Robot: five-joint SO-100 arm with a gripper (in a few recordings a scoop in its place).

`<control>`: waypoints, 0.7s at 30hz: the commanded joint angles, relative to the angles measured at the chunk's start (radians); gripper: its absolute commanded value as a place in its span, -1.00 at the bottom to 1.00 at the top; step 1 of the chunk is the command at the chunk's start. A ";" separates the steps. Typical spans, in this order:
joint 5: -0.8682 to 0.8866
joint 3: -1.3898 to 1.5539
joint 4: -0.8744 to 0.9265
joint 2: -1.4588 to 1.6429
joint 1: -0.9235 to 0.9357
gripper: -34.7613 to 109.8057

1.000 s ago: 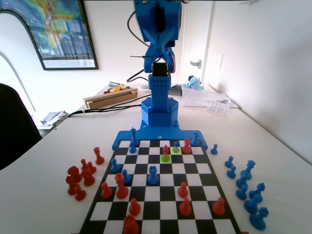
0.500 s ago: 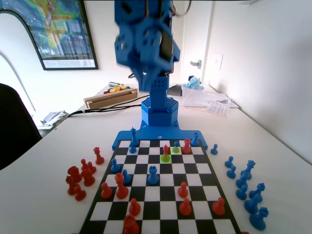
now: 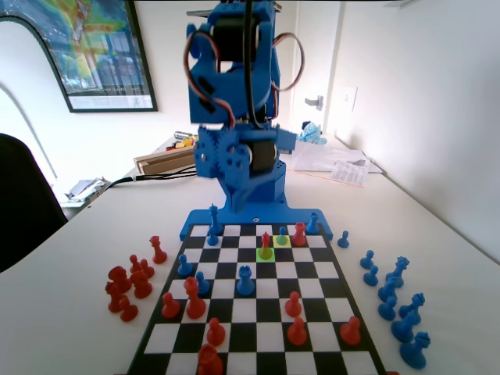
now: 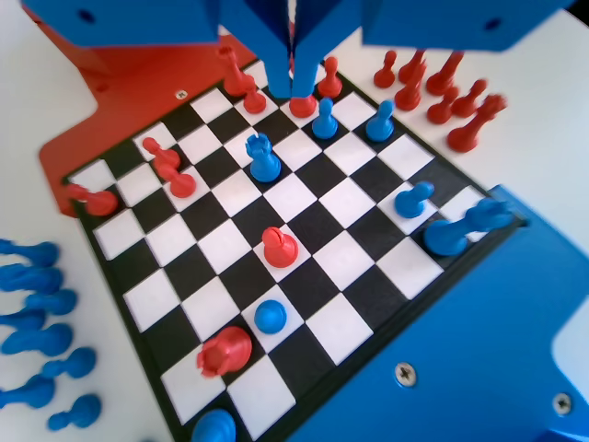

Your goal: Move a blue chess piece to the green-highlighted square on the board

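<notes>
The blue chess piece (image 3: 282, 235), a small ball-headed pawn, stands on the yellow square in the board's (image 3: 258, 312) far rows. The green-highlighted square (image 3: 260, 257) lies diagonally in front of it to the left, and a red bishop (image 3: 266, 243) stands on it. In the wrist view the same blue pawn (image 4: 270, 316) sits near the bottom with the red bishop (image 4: 279, 247) just beyond it. My gripper (image 4: 291, 90) hangs high over the board's (image 4: 304, 198) far part, its jaws pressed together and holding nothing.
Red pieces (image 3: 131, 283) stand off the board at the left and blue ones (image 3: 394, 301) at the right. On the board are a blue rook (image 3: 245, 280), blue pawns (image 3: 185, 266), a tall blue piece (image 3: 214, 223) and several red pieces (image 3: 194, 297).
The blue arm has folded down and forward from its upright pose, with its upper part now lower over the base. No piece has moved.
</notes>
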 commanded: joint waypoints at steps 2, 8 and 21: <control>0.028 -0.009 -0.040 -0.031 -0.014 -0.50; 0.077 -0.015 -0.052 -0.103 -0.038 -0.45; 0.146 0.012 -0.072 -0.143 -0.091 -0.32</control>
